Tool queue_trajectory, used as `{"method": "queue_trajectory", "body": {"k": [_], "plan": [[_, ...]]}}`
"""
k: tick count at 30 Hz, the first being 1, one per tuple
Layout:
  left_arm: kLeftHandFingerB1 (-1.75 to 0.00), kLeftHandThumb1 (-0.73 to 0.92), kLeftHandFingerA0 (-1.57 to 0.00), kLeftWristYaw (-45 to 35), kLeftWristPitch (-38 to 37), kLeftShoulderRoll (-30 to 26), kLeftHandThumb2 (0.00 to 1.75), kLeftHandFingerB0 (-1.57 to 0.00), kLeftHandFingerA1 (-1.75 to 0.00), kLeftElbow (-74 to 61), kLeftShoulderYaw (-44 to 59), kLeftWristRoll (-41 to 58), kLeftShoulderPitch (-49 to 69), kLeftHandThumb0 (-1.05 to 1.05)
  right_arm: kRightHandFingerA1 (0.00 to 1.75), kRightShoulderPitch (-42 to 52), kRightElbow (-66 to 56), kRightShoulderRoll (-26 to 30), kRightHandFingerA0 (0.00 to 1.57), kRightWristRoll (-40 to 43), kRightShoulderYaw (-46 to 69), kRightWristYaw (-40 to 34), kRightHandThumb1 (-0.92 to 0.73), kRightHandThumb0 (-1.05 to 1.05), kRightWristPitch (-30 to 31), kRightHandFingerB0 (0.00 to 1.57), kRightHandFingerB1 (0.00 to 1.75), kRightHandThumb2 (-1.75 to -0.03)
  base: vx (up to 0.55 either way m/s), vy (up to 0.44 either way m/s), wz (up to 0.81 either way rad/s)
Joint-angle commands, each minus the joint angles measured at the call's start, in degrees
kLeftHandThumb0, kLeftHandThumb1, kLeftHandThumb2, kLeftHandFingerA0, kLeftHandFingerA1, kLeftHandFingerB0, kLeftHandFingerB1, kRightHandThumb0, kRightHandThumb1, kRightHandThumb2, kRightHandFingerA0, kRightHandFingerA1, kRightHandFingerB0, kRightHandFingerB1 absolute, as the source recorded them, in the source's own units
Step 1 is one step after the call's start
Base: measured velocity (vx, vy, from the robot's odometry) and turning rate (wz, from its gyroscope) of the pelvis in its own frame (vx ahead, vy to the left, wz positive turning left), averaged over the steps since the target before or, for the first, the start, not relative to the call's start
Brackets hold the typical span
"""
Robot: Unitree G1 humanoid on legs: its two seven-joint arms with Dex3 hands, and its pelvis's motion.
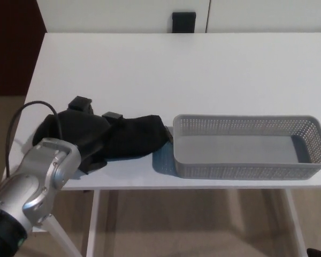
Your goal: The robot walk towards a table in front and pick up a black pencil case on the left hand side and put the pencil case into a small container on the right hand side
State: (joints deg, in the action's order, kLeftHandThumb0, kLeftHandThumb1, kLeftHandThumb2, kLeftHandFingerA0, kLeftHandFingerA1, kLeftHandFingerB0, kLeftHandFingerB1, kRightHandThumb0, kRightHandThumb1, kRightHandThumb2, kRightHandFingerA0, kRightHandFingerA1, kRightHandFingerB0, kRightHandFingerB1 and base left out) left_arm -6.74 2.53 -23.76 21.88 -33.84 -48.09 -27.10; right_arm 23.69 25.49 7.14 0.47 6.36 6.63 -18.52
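The robot's left hand [75,134] lies on the black pencil case [136,136] at about 8 o'clock from the middle of the white tabletop [176,69], near its front edge. Two blocky fingertips [81,103] stand up over the case's far edge, toward 12 o'clock. Another black part of the hand shows at the near edge, toward 6 o'clock, so the fingers are clamped on the case from both sides. Hand and case are both black, and where one ends and the other begins is hard to make out. The silver forearm [40,176] comes in from 7 o'clock, and a thin black cable [16,120] arcs over its far side.

The case stretches toward 3 o'clock. Its right end reaches the left end of the small grey container [230,170], touching or just overlapping the rim there; which of the two cannot be told. The container is a long, low basket with perforated walls, set lengthwise along the front edge at 4 o'clock from the tabletop's middle. Its floor is bare.

A small black object [184,21] sits past the far edge at 12 o'clock, against white cabinet fronts [123,13]. The right hand does not show.
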Motion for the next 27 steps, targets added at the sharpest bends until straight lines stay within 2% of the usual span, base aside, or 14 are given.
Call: {"method": "queue_trajectory", "body": {"k": [1, 5, 6, 8, 9, 11, 13, 14, 15, 17, 18, 19, 22, 27], "plan": [[-0.51, 0.76, -0.63, 1.0, -4.0, -0.1, 0.64, -0.65, -1.48, -1.0, 0.1, 1.2, 2.7, -0.27, 0.58, 0.0, 0.4, 1.3, 0.5, -1.4, -0.3, -0.5, -0.41, -0.53, -1.0, 0.3, 0.5, -0.77, 0.0, 0.0, 0.0], [-0.6, 0.79, -0.64, 1.7, -4.9, -0.5, 0.62, -0.69, -1.57, -1.3, 1.6, 1.6, 2.7, -0.21, 0.59, 0.2, -0.8, 1.2, 0.52, -1.0, -0.3, -0.5, -0.41, -0.52, 0.1, 0.32, 0.5, -0.76, 0.0, 0.0, 0.0], [-1.11, 0.83, -0.59, 2.2, -5.4, -0.8, 0.6, -0.52, -1.63, -1.1, 2.4, 2.2, 2.4, -0.24, 0.59, 0.0, -0.6, 1.2, 0.52, -0.7, -0.2, -0.3, -0.41, -0.52, 0.1, 0.32, 0.51, -0.76, 0.0, 0.0, 0.0], [-1.12, 0.82, -0.58, 2.2, -5.6, -1.2, 0.6, -0.53, -1.64, -1.3, 3.8, 2.9, 2.1, -0.24, 0.59, -0.1, -0.2, 1.5, 0.52, -0.7, -0.2, 0.0, -0.42, -0.54, -0.3, 0.32, 0.51, -0.77, 0.0, 0.0, 0.0], [-1.12, 0.82, -0.58, 2.1, -5.7, -1.2, 0.6, -0.53, -1.64, -1.3, 4.1, 2.9, 2.1, -0.24, 0.59, -0.1, -0.1, 1.7, 0.52, -0.8, -0.2, 0.0, -0.42, -0.54, -0.3, 0.32, 0.51, -0.77, 0.0, 0.0, 0.0], [-0.51, 0.87, -0.76, 2.7, -6.1, -2.1, 0.65, -0.66, -1.73, -2.5, 7.4, 4.6, 1.1, -0.29, 0.59, -0.5, 0.4, 2.1, 0.53, -1.8, -0.5, -0.7, -0.42, -0.55, -0.9, 0.32, 0.51, -0.78, 0.0, 0.0, 0.0], [-0.54, 0.86, -0.75, 2.5, -6.0, -2.6, 0.63, -0.7, -1.75, -3.4, 8.9, 4.6, 0.6, -0.27, 0.59, -0.5, 0.4, 2.1, 0.53, -1.7, -0.6, -0.6, -0.42, -0.54, -1.1, 0.33, 0.51, -0.77, 0.0, 0.0, 0.0], [-0.63, 0.84, -0.76, 1.8, -5.6, -2.7, 0.64, -0.69, -1.75, -4.0, 9.6, 4.7, 0.2, -0.26, 0.58, -0.5, 0.2, 2.1, 0.53, -1.8, -0.6, -0.7, -0.42, -0.53, -0.9, 0.33, 0.51, -0.77, 0.0, 0.0, 0.0], [-1.31, 0.85, -0.74, 0.9, -4.9, -2.9, 0.65, -0.47, -1.75, -4.9, 10.5, 4.8, 0.1, -0.22, 0.58, -0.3, -0.3, 2.0, 0.52, -1.8, -0.6, -0.7, -0.42, -0.53, -0.2, 0.33, 0.5, -0.77, 0.0, 0.0, 0.0], [-1.3, 0.86, -0.73, -0.1, -4.2, -3.4, 0.64, -0.52, -1.75, -6.5, 11.6, 5.0, 0.1, -0.21, 0.58, -0.1, -0.5, 2.0, 0.52, -1.4, -0.6, -0.3, -0.43, -0.52, 0.1, 0.32, 0.51, -0.77, 0.0, 0.0, 0.0], [-1.09, 0.66, -1.04, 0.5, -4.7, -3.7, 0.91, -0.68, -1.38, -7.2, 12.5, 5.1, 0.3, -0.3, 0.58, -0.2, 0.0, 1.9, 0.52, -1.1, -0.5, -0.1, -0.42, -0.53, -0.2, 0.33, 0.51, -0.77, 0.0, 0.0, 0.0], [-0.89, 0.8, -0.72, 0.5, -4.3, -4.0, 0.59, -0.69, -1.75, -7.6, 13.0, 4.9, 0.2, -0.17, 0.59, -0.2, 0.1, 1.9, 0.53, -1.2, -0.5, -0.2, -0.42, -0.53, -0.3, 0.33, 0.51, -0.77, 0.0, 0.0, 0.0], [-0.65, 0.68, -0.91, -0.7, -1.9, -4.5, 0.7, -0.76, -1.55, -8.8, 14.4, 4.1, -0.4, -0.3, 0.6, -0.1, 0.0, 2.1, 0.53, -1.7, -0.7, -0.3, -0.42, -0.52, -0.5, 0.33, 0.52, -0.77, 0.0, 0.0, 0.0], [-1.03, 0.81, -0.71, -1.7, 0.5, -4.2, 0.61, -0.65, -1.68, -10.5, 15.4, 3.2, -1.4, -0.17, 0.59, -0.2, -0.1, 2.4, 0.52, -1.7, -0.9, -0.1, -0.43, -0.51, -0.1, 0.33, 0.51, -0.77, 0.0, 0.0, 0.0]]}}
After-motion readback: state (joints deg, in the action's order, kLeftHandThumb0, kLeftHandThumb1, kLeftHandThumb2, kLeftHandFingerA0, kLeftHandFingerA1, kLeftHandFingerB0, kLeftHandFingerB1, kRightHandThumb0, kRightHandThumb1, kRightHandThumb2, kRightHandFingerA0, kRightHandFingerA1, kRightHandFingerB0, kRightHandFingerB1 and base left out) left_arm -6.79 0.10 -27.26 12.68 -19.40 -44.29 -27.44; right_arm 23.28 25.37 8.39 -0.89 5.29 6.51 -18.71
